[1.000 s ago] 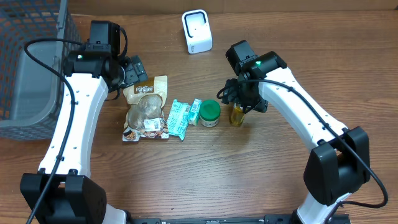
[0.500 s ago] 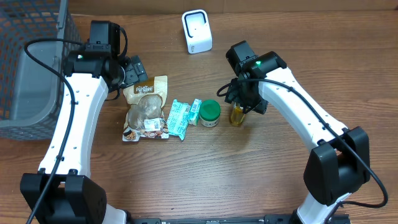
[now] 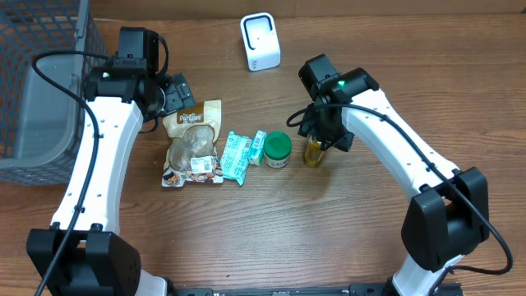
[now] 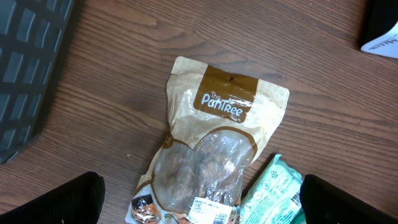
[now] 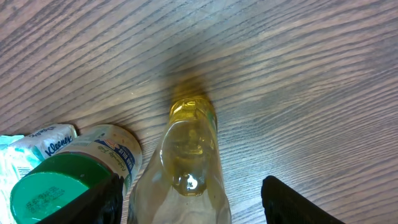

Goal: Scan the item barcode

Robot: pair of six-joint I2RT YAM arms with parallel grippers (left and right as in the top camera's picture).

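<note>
A small clear bottle of yellow oil (image 5: 191, 168) stands upright on the wooden table, also in the overhead view as the bottle (image 3: 313, 152). My right gripper (image 5: 193, 202) is down around it, open; the left finger sits close to the bottle and a gap shows before the right fingertip (image 5: 311, 202). The white scanner (image 3: 260, 41) stands at the back centre. My left gripper (image 4: 202, 202) hangs open above a "Pantree" pouch (image 4: 214, 155), holding nothing.
A green-lidded jar (image 3: 277, 150) stands just left of the bottle, almost touching it, with a teal tissue pack (image 3: 237, 156) and the pouch (image 3: 193, 144) further left. A grey mesh basket (image 3: 41, 90) fills the far left edge.
My right gripper's fingers have drawn in slightly around the bottle. The left arm and the items have not moved.
</note>
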